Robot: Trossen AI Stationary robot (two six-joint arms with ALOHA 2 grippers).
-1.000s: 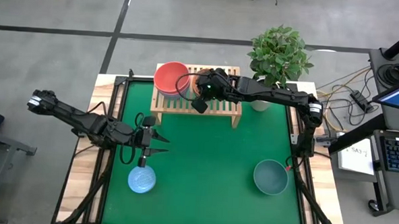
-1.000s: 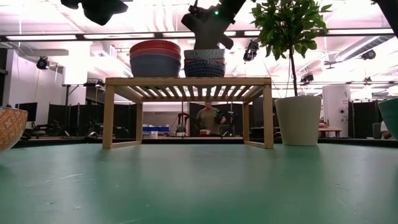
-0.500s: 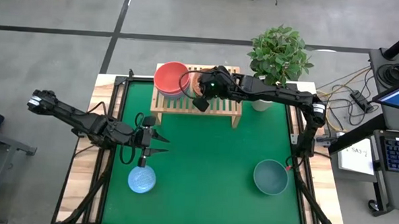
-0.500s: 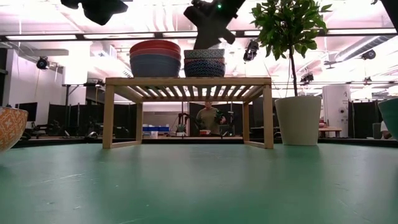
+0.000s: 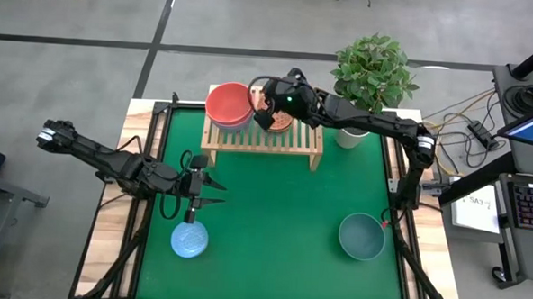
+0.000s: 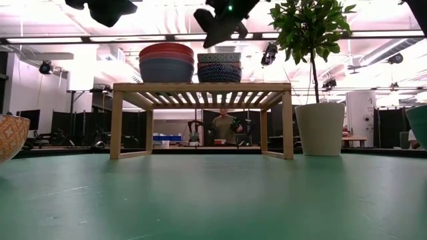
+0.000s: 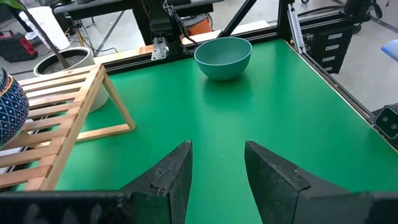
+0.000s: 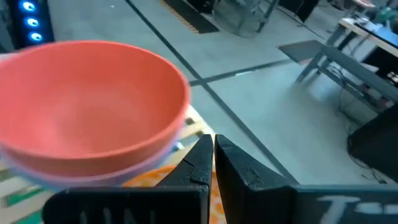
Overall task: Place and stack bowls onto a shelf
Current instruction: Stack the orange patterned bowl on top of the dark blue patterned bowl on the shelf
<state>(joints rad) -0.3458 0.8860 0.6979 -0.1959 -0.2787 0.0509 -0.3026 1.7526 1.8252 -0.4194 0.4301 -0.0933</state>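
On the shelf at the table's far edge: two stacks side by side. One stack has a red bowl on top, with a pink rim and a blue-grey bowl beneath it in the low view; the other is topped by a patterned bowl over a red band and a dark blue patterned bowl. On the green mat: a light blue bowl near my left gripper and a teal bowl well apart on the right side, both holding nothing. An orange patterned bowl is cut off at the low view's edge. My right gripper hangs above the second stack, hiding most of it from above, fingers pressed together on nothing, arm stretched across from the right. My left gripper hovers over the mat just beyond the light blue bowl, fingers apart, holding nothing. Beside the shelf stands a potted plant.
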